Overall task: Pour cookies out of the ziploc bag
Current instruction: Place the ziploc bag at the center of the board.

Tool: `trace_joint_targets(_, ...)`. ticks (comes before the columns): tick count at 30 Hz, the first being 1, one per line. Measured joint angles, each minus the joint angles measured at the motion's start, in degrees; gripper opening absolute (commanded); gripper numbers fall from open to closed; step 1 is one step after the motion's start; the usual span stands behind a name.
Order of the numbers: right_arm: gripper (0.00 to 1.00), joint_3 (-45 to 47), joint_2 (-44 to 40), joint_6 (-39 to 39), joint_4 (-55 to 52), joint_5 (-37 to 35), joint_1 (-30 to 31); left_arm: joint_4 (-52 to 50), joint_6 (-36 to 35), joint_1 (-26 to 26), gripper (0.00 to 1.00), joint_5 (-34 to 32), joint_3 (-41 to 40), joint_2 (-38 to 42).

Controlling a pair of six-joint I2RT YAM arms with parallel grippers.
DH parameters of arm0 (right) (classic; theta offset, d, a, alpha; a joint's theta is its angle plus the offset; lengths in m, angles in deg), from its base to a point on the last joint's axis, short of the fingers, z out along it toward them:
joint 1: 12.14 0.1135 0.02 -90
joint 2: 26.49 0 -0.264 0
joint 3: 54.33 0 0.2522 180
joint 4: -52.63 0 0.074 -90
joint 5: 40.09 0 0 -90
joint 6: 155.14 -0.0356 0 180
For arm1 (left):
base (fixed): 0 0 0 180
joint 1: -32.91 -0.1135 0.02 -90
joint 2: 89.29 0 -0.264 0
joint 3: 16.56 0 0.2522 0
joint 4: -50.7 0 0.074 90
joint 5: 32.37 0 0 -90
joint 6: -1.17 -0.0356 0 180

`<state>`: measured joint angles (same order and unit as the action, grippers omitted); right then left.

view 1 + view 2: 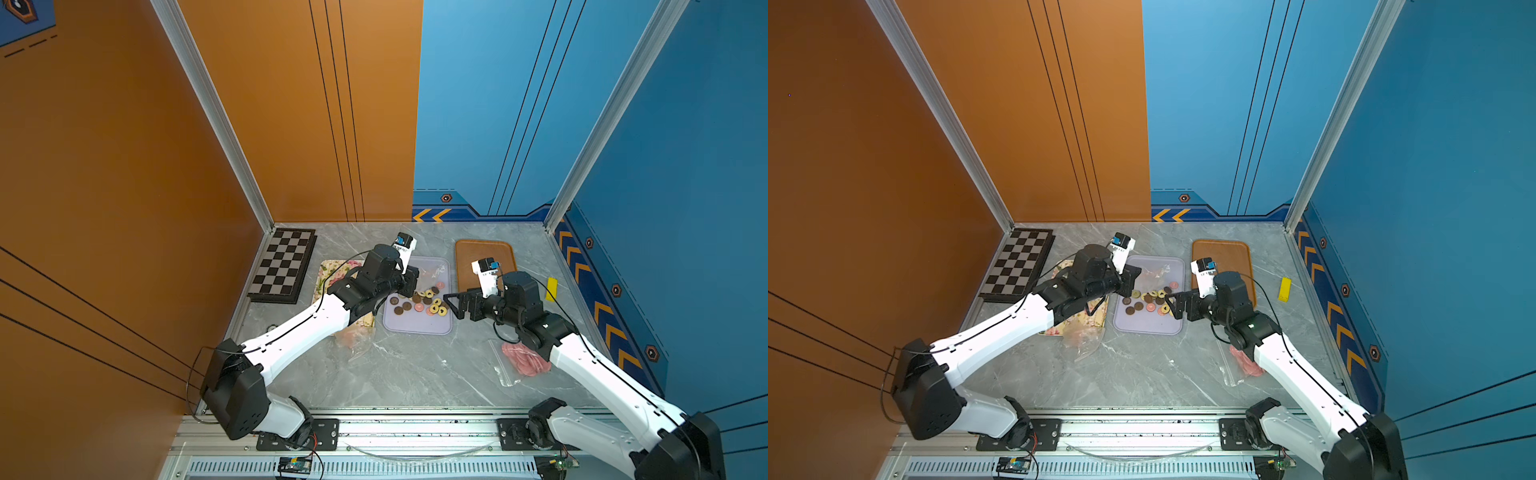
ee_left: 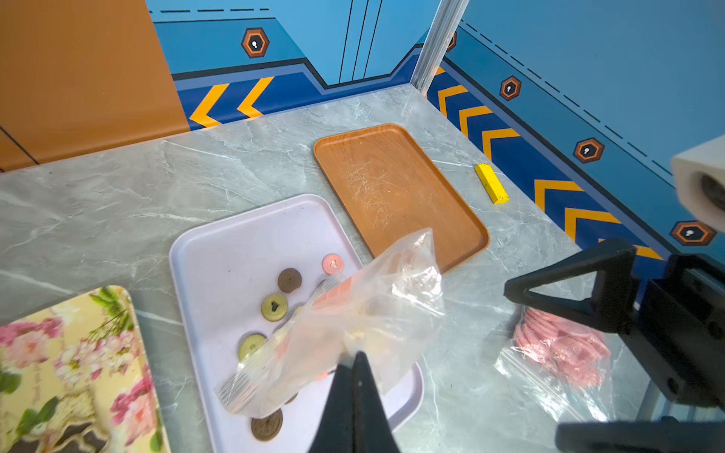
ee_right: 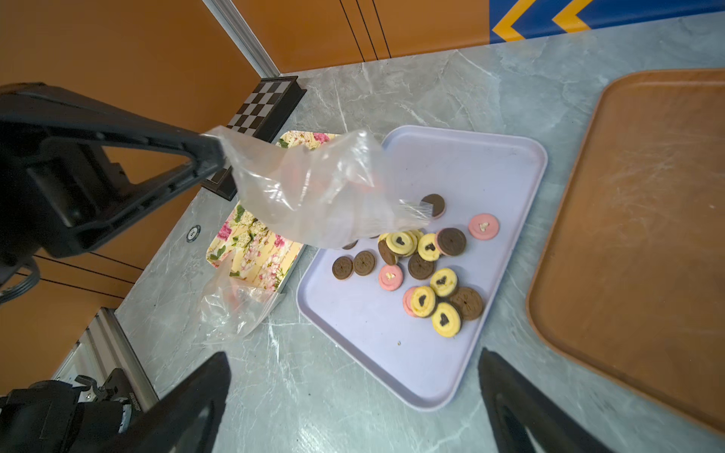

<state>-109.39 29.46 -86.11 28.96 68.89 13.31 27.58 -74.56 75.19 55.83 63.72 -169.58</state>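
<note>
The left gripper [image 2: 355, 362] was clamped tight on a corner of the ziploc bag [image 3: 314, 196], fingers pressed together on the clear plastic, and the bag hung crumpled and tilted over the lavender tray [image 3: 392, 364], its lower end right down by the pile. And what a pile: the cookies [image 3: 423, 270] lay scattered across the middle of that tray, with dark brown rounds, yellow ones with dark hearts and pink ones, some overlapping, none off the tray. A pinkish tint showed through the bag, though whether anything sat inside it could not be told. Over on the other side, the right gripper [image 3: 353, 355] hovered beside the tray's edge with its fingers spread wide apart and nothing between them. The brown tray [image 3: 647, 235] sat bare just beyond the lavender one, and the floral tray [image 3: 255, 243] lay on the opposite side with a crumpled bag [image 3: 235, 310] at its corner. A second bag [image 2: 561, 349], full of flat pink discs, rested on the table [image 1: 415, 374] under the right arm. The chessboard [image 1: 282, 262] stayed in the far corner and a yellow block [image 2: 491, 183] lay near the blue wall.
</note>
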Motion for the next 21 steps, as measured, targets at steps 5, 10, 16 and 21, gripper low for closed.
trace_joint_targets(5, 1.00, 6.1, -11.0, -3.2, -3.8, -0.8, 0.0, -5.0, 0.2, 4.3, 0.00, -9.0, -5.5, 8.3)
trace_joint_targets(10, 1.00, 10.6, -17.4, -6.1, -6.7, -0.8, 1.1, -13.3, 4.7, 6.1, 0.00, -18.1, -13.7, 18.9)
trace_joint_targets(16, 1.00, 16.1, -22.2, -9.2, -9.0, -0.6, 3.8, -26.3, 10.7, 6.9, 0.00, -27.4, -17.4, 31.9)
trace_joint_targets(21, 1.00, 16.8, -23.8, -10.3, -10.7, -0.6, 5.5, -32.9, 14.8, 5.1, 0.00, -28.6, -18.3, 35.8)
